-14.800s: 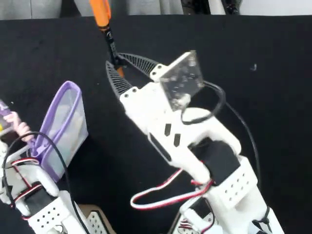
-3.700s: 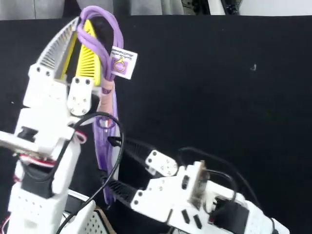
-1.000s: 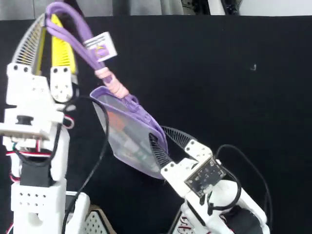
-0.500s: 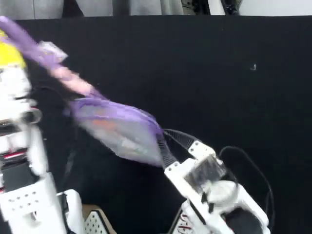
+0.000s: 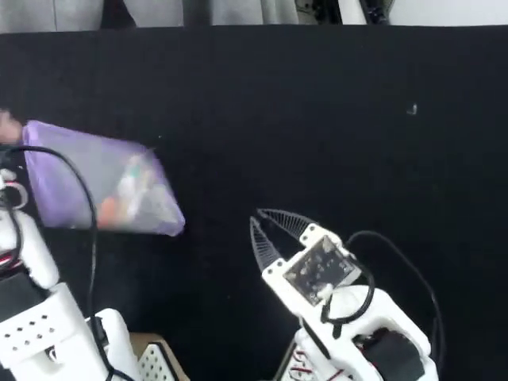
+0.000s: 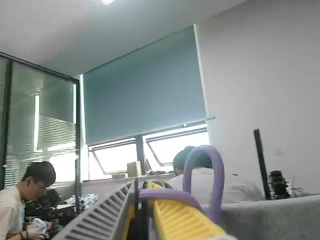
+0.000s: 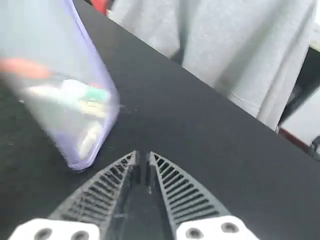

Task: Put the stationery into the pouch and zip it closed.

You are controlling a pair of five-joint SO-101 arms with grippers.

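One purple pouch (image 5: 79, 178) (stationery (image 5: 131, 189) inside)

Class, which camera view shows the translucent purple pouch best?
The high view: the translucent purple pouch appears nearly whole, stationery visible inside. The right wrist view crops it at the frame edge, and the left wrist view gives its purple strap loop over the jaws.

No readable text, no legible label or number (the pouch (image 5: 87, 186) included)

Three camera spots
High: looks down on the table (image 5: 333, 119). Right wrist: low, close, shares the pouch (image 5: 95, 186). Left wrist: tilted up at the room.
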